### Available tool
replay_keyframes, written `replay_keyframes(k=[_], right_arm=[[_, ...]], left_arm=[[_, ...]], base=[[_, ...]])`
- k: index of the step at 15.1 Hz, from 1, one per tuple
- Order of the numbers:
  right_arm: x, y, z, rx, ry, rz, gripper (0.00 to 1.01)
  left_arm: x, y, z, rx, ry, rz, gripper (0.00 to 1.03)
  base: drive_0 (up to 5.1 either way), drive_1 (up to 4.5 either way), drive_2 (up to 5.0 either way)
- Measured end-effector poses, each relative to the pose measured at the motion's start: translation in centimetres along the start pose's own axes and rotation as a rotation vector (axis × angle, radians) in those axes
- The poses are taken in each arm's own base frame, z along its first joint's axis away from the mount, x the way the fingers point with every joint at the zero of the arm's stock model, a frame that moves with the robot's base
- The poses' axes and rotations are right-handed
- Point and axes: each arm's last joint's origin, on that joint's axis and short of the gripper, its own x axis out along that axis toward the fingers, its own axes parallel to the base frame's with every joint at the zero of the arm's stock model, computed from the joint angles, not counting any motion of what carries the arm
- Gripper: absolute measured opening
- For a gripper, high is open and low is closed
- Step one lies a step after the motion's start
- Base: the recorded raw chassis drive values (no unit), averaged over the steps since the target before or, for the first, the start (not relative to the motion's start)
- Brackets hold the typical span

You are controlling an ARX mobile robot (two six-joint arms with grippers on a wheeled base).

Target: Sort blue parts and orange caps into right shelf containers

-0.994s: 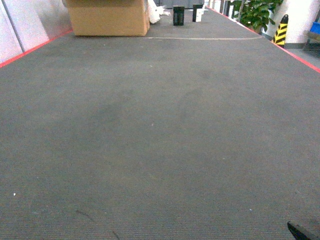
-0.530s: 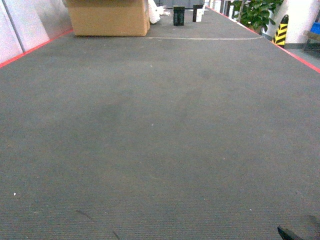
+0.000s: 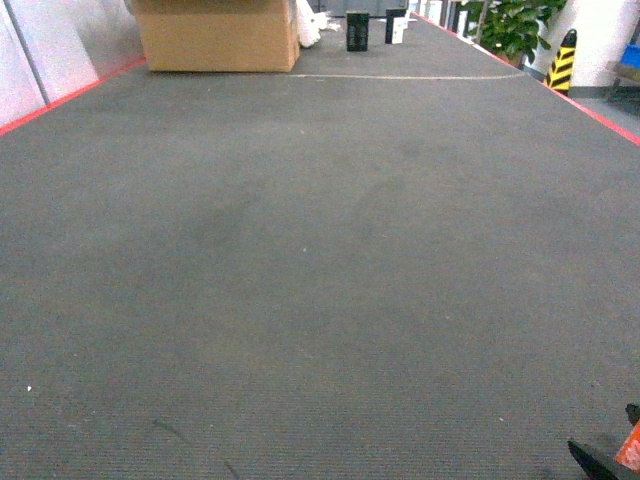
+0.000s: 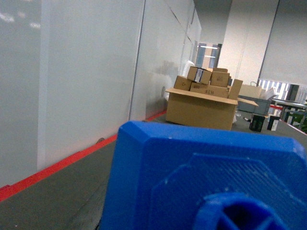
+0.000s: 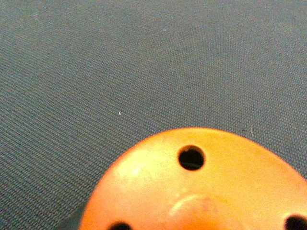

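Note:
A blue part (image 4: 206, 177) fills the lower half of the left wrist view, right against the camera and above the grey table; it hides my left gripper's fingers, which hold it. An orange cap (image 5: 201, 187), round with small holes, fills the bottom of the right wrist view over the table. In the head view the orange cap (image 3: 632, 448) shows at the bottom right corner beside a dark finger (image 3: 598, 462) of my right gripper (image 3: 618, 456), which is shut on it. The shelf and the right shelf containers are out of view.
The grey table (image 3: 320, 250) with red edges stretches ahead. A cardboard box (image 3: 215, 35) stands at its far left, two small black objects (image 3: 357, 30) further back. A plant (image 3: 510, 25) and a yellow-black bollard (image 3: 562, 60) stand beyond the right edge. A white wall runs along the left.
At the head view's bottom right corner my right gripper's finger has shifted slightly, and the orange cap has come into view beside it.

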Motion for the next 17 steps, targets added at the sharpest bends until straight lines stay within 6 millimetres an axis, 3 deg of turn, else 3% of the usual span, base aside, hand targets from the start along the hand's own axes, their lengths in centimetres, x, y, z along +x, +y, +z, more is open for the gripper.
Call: replay_keyframes(k=[1, 12, 15, 17], right_arm=[[-0.1, -0.1, -0.2, 0.001, 0.006, -0.002, 0.43], [-1.4, -0.8, -0.5, 0.024, 0.003, -0.016, 0.43], [-2.4, -1.4, 2.3, -0.008, -0.142, -0.053, 0.43], [-3.5, -1.8, 5.3, -0.011, -0.261, -0.060, 0.43]], left_arm=[[0.0, 0.0, 0.0, 0.000, 0.000, 0.000, 0.47], [0.0, 0.0, 0.0, 0.000, 0.000, 0.000, 0.47], [0.0, 0.0, 0.0, 0.000, 0.000, 0.000, 0.47], [0.0, 0.0, 0.0, 0.000, 0.000, 0.000, 0.47]], base=[[0.0, 0.00, 0.0], [0.0, 0.00, 0.0], [0.0, 0.00, 0.0], [0.0, 0.00, 0.0]])
